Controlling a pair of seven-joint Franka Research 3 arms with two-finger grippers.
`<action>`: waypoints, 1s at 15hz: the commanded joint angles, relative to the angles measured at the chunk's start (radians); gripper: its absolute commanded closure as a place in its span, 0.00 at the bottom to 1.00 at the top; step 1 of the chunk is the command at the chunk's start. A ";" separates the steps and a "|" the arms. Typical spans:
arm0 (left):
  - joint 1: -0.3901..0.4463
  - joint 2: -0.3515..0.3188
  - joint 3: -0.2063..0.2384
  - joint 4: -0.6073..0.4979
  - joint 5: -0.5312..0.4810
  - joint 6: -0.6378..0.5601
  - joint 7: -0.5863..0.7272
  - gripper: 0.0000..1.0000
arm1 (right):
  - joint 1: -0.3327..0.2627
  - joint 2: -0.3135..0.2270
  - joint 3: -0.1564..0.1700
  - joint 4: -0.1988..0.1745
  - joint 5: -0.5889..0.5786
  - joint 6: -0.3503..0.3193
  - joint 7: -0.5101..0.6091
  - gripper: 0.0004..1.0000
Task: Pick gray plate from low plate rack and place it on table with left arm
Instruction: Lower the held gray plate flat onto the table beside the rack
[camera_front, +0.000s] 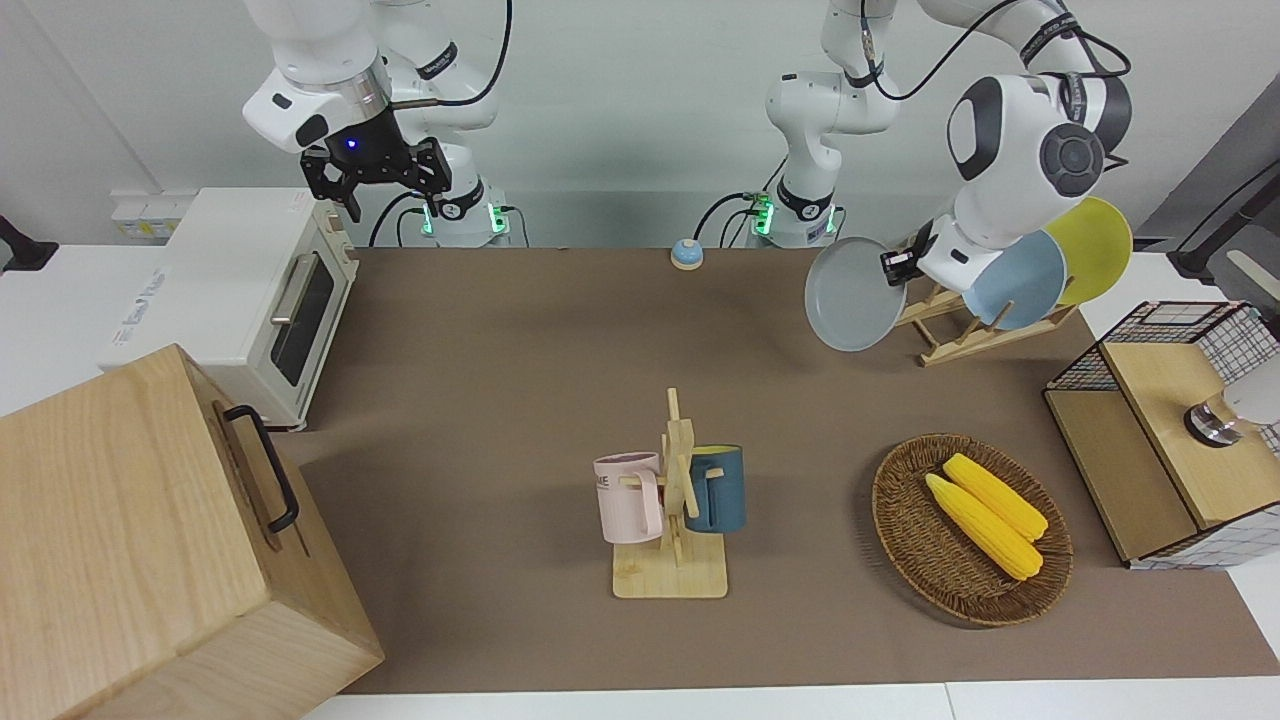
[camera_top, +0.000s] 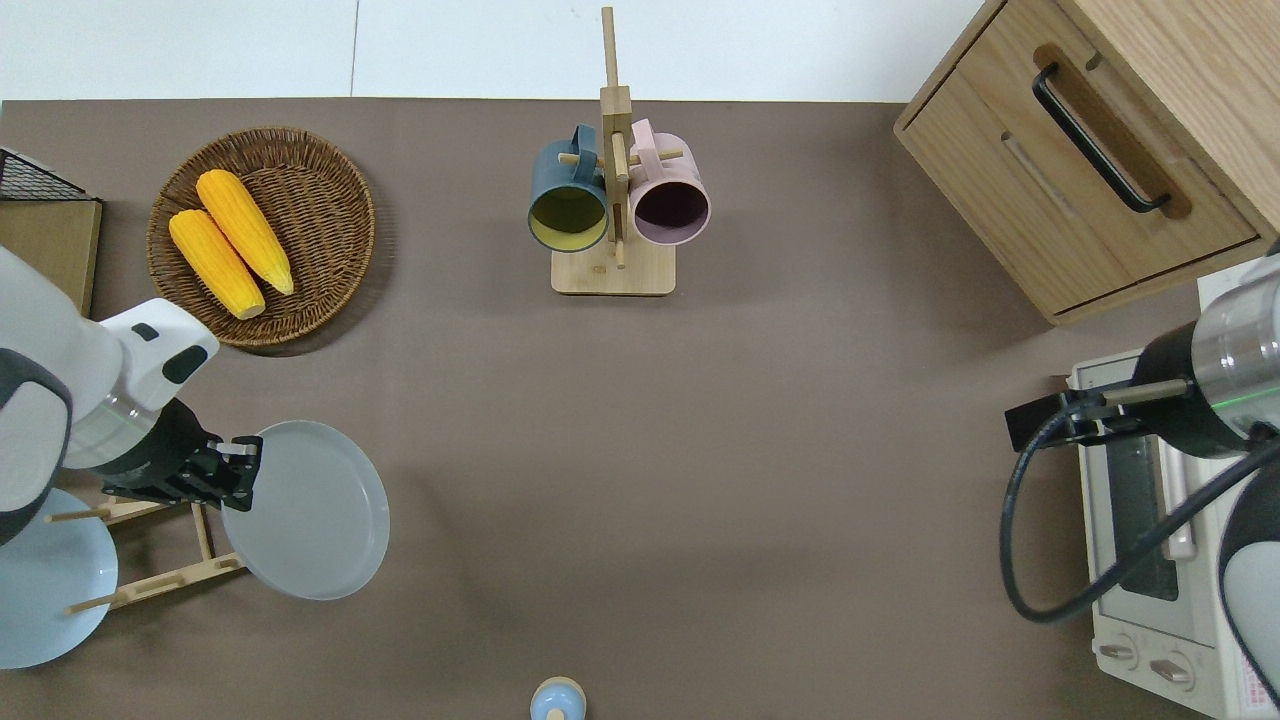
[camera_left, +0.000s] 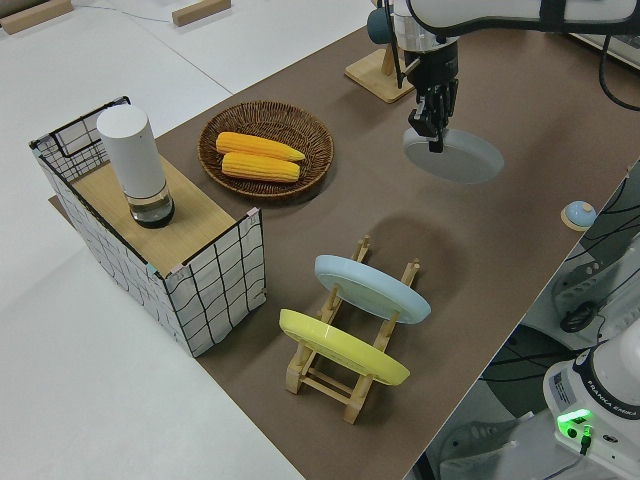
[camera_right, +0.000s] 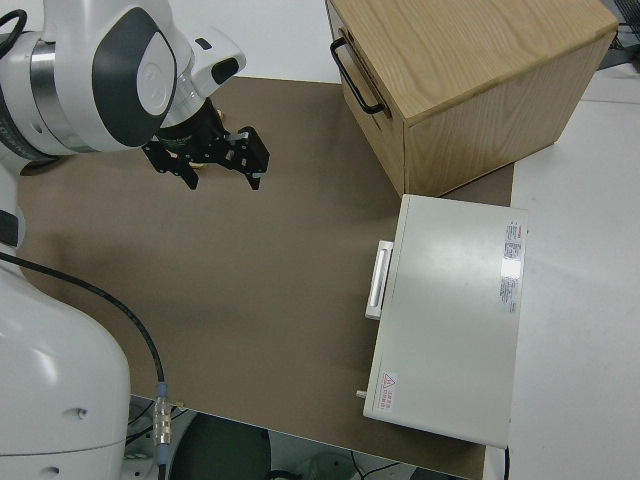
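Observation:
The gray plate (camera_front: 853, 293) (camera_top: 308, 510) (camera_left: 456, 154) hangs in the air, tilted, gripped by its rim. My left gripper (camera_front: 897, 265) (camera_top: 240, 470) (camera_left: 433, 125) is shut on that rim and holds the plate over the brown table (camera_top: 700, 450) just beside the low plate rack (camera_front: 950, 335) (camera_top: 150, 560) (camera_left: 345, 365), toward the table's middle. The rack holds a light blue plate (camera_front: 1015, 280) (camera_left: 372, 287) and a yellow plate (camera_front: 1095, 250) (camera_left: 343, 346). The right arm is parked, its gripper (camera_front: 377, 177) (camera_right: 205, 160) open and empty.
A wicker basket (camera_top: 330, 215) with two corn cobs lies farther from the robots than the rack. A mug tree (camera_top: 612, 190) with two mugs stands mid-table. A wire-and-wood box (camera_front: 1160, 430), a wooden cabinet (camera_top: 1090, 150), a white toaster oven (camera_front: 240, 300) and a small blue bell (camera_top: 557, 700) stand around.

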 joint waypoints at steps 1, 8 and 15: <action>-0.002 -0.108 -0.012 -0.182 -0.018 0.131 -0.027 1.00 | -0.015 -0.005 0.007 0.006 0.004 -0.015 -0.003 0.01; -0.017 -0.091 -0.012 -0.281 -0.098 0.235 -0.030 1.00 | -0.013 -0.005 0.007 0.006 0.004 -0.015 -0.003 0.01; -0.014 -0.036 -0.005 -0.281 -0.069 0.252 -0.026 0.66 | -0.015 -0.005 0.007 0.006 0.004 -0.015 -0.003 0.01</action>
